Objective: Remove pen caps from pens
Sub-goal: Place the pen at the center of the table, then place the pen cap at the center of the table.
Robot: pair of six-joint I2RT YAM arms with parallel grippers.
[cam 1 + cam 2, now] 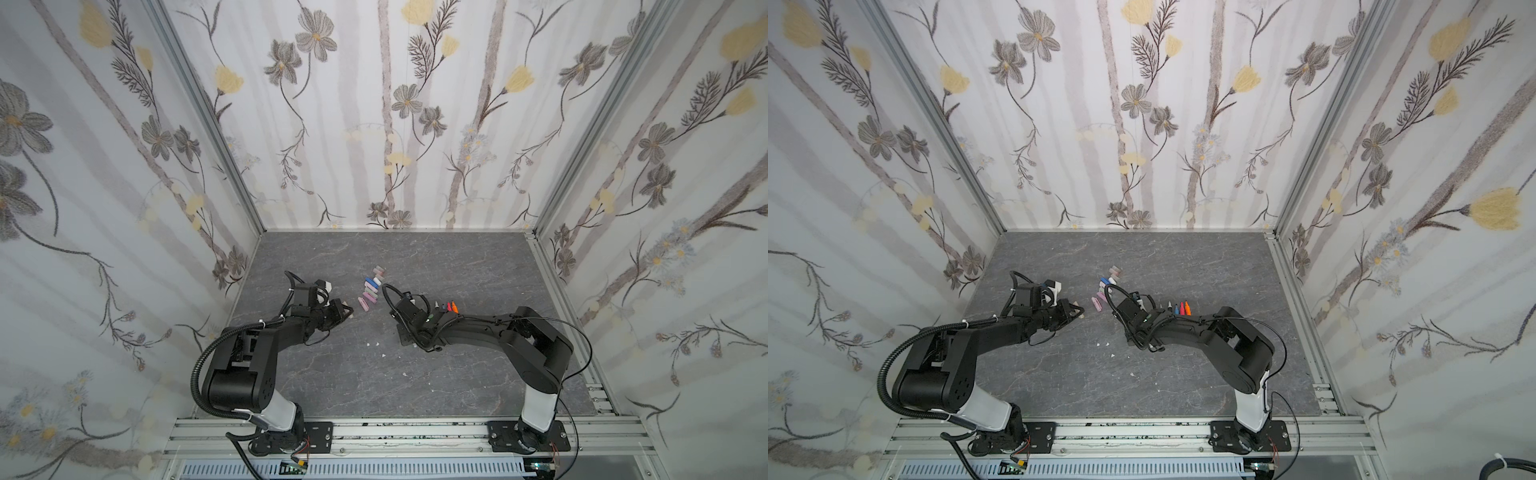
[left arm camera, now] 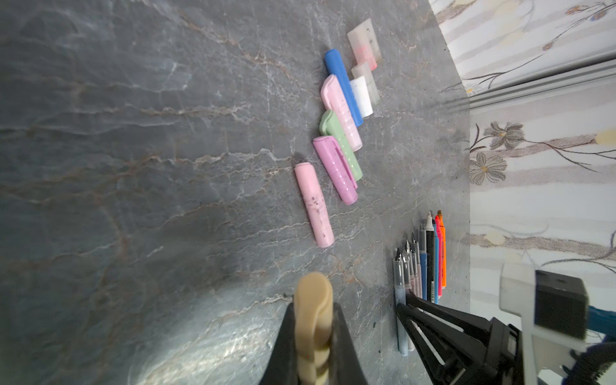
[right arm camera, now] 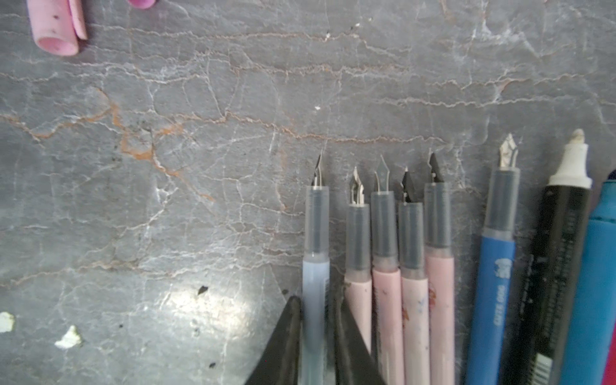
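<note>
Grey marbled worktop (image 1: 415, 374) | uncapped pens (image 3: 386, 290) lie side by side near its middle, loose caps (image 2: 336, 140) rowed beside them | right end effector (image 3: 316, 305) closely astride pale blue pen (image 3: 316, 273), grip unclear | left end effector (image 2: 313, 311) clamped on cream cap (image 2: 313, 293)

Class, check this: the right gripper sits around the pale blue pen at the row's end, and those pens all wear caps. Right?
Not quite. The right gripper does sit around the pale blue pen, but the pens are uncapped, nibs bare, as the right wrist view shows.
</note>
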